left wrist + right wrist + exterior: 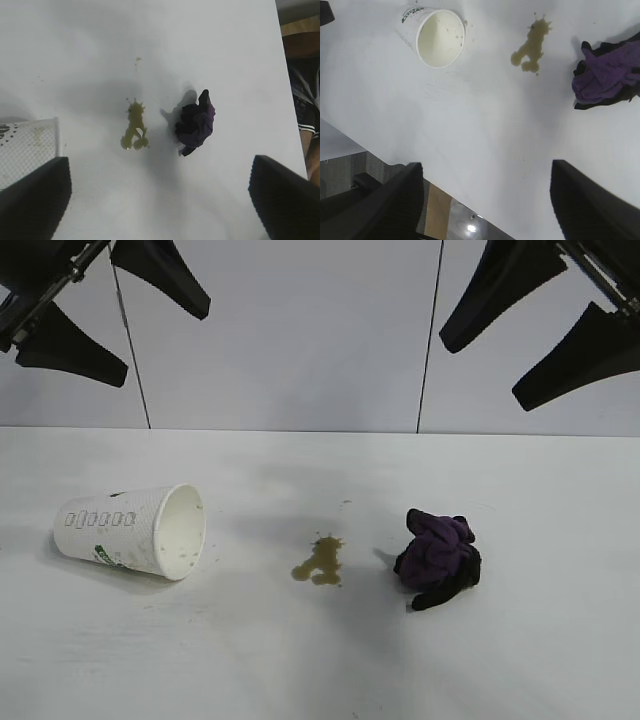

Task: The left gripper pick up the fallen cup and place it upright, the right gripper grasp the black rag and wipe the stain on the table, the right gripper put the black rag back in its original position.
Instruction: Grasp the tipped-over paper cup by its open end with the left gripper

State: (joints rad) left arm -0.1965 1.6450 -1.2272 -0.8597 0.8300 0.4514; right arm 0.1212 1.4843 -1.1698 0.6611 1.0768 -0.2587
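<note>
Tools raised, empty: left tool spread wide, right tool likewise; cup apparently lying sideways.

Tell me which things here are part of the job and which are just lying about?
Part of the job:
paper cup, lying on its side
black rag
stain
table
left gripper and right gripper, both open, raised above the table

Just lying about:
nothing else on the table

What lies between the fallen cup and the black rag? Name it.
The stain lies on the table between the cup and the black rag, clearest in the exterior view.
</note>
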